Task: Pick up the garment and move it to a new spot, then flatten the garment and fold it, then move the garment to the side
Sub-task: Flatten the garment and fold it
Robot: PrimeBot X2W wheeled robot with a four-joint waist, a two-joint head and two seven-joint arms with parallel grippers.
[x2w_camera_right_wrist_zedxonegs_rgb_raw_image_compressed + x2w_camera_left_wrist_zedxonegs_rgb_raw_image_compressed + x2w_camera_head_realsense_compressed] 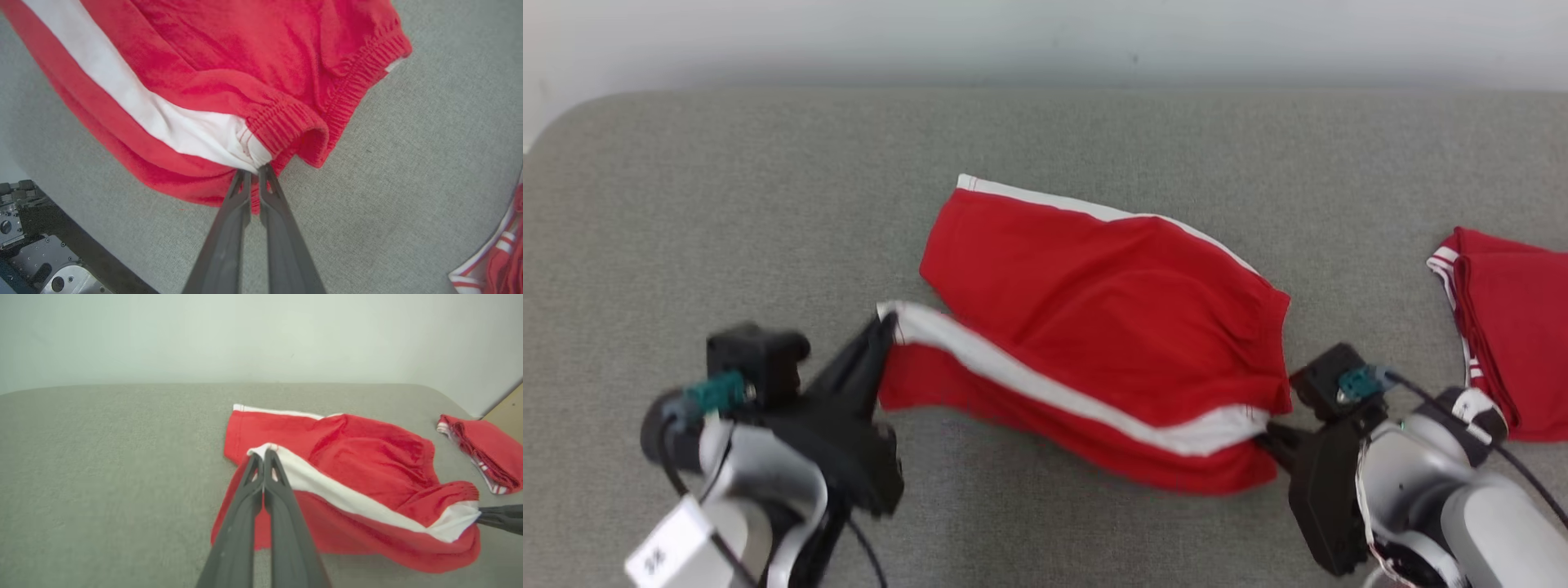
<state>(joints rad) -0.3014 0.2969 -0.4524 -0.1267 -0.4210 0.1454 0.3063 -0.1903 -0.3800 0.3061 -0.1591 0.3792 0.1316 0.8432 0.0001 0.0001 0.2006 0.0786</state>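
The garment [1111, 310] is a pair of red shorts with white side stripes, lying across the middle of the grey table [727, 204]. My left gripper [886, 322] is shut on the hem corner at the garment's left end, where the white stripe ends [263, 451]. My right gripper [1262, 433] is shut on the waistband end of the same stripe [255, 167]. The near edge of the garment [367, 506] hangs lifted between the two grips, sagging toward the table. The far leg [1013, 220] rests flat.
A second red garment [1511, 327] with white stripes lies folded at the table's right edge, also in the left wrist view [482, 451]. A pale wall [1045, 41] runs behind the table. Bare grey cloth surface spreads to the left and in front.
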